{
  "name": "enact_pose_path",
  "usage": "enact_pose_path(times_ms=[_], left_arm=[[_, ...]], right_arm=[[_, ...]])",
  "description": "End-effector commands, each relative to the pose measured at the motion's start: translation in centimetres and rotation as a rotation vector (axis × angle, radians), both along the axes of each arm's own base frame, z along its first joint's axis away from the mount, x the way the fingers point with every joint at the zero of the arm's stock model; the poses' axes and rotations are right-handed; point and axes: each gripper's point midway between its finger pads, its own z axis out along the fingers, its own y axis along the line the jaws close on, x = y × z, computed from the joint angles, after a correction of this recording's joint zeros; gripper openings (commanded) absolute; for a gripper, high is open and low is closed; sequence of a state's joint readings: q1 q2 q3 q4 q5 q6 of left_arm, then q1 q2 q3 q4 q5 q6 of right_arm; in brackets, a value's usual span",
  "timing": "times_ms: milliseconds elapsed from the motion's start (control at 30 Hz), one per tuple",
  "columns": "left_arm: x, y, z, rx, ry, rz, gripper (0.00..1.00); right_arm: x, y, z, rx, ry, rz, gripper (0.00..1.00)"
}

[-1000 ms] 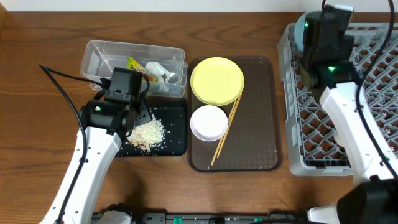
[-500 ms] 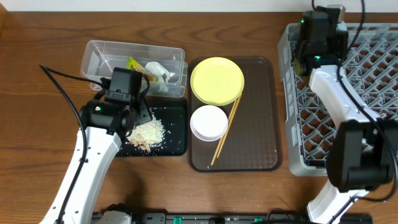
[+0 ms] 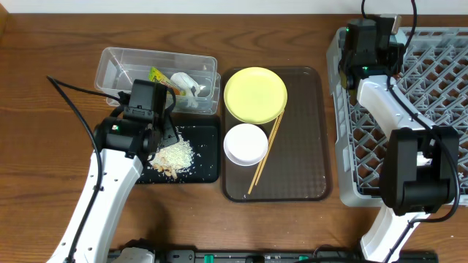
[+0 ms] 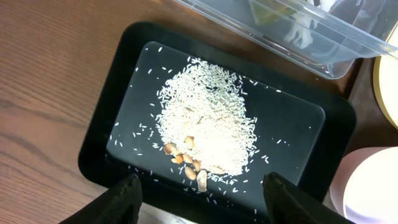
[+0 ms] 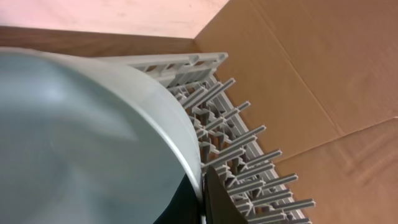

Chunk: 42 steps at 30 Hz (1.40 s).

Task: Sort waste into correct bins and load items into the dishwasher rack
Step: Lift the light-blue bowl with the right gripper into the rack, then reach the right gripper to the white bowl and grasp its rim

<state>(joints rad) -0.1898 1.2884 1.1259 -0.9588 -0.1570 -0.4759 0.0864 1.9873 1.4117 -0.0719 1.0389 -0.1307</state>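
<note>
My left gripper (image 4: 202, 186) hovers open over the near edge of the black tray (image 4: 298, 124), which holds a pile of rice crumbs (image 4: 208, 127) and a few brown bits. Behind it, the clear tub (image 3: 117, 66) contains the green-and-orange wrapper (image 3: 157, 74) and crumpled white paper (image 3: 189, 84). At the far left corner of the grey dishwasher rack (image 3: 424, 109), my right gripper (image 5: 202, 199) is shut on the rim of the light blue bowl (image 5: 81, 137), above the pegs. The yellow plate (image 3: 254, 93), white bowl (image 3: 245, 143) and chopsticks (image 3: 267, 153) lie on the brown tray (image 3: 307, 146).
The brown serving tray sits between the bins and the rack. Brown cardboard (image 5: 323, 74) lies beyond the rack's right edge. The left arm's cable (image 3: 73, 95) trails across the wood to the left of the tub.
My right arm has lowered the blue bowl at the rack's far left corner. The left arm and the items on the trays have stayed put.
</note>
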Motion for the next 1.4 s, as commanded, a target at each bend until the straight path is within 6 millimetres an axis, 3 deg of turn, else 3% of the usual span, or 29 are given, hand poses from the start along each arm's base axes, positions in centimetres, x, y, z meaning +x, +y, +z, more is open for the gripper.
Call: enact_pose_path(times_ms=[0,300,500,667,800,933,1067,1133,1200,1367], left_arm=[[-0.1,0.3,-0.1,0.001,0.002,0.027,0.65],[-0.1,0.3,-0.1,0.001,0.002,0.027,0.66],[-0.1,0.3,-0.1,0.001,0.002,0.027,0.65],[-0.1,0.3,-0.1,0.001,0.003,0.027,0.65],[-0.1,0.3,-0.1,0.002,0.003,0.027,0.66],[-0.1,0.4,-0.2,0.003,0.005,0.027,0.66],[-0.1,1.0,-0.1,0.035,0.000,0.041,0.66],[-0.2,1.5,0.0,0.049,-0.008,0.095,0.66],[-0.2,1.8,0.0,0.038,-0.012,0.136,0.66],[-0.3,1.9,0.0,0.037,-0.010,0.144,0.66]], right_arm=[[-0.2,0.6,-1.0,0.008,0.025,0.000,0.01],[-1.3,3.6,-2.7,0.045,0.081,0.028,0.01],[-2.2,6.5,-3.7,0.057,0.126,0.064,0.08],[-3.7,8.0,-3.0,0.082,0.151,0.085,0.28],[-4.8,10.4,-2.6,0.235,0.221,0.208,0.49],[-6.9,15.7,-2.2,0.516,0.301,0.426,0.57],[-10.1,24.6,-2.0,0.908,0.399,0.708,0.58],[-12.0,27.8,-2.3,1.034,0.471,0.793,0.58],[-13.7,29.3,-3.3,1.071,0.549,0.812,0.56],[-17.2,31.1,-7.2,1.072,0.719,0.757,0.56]])
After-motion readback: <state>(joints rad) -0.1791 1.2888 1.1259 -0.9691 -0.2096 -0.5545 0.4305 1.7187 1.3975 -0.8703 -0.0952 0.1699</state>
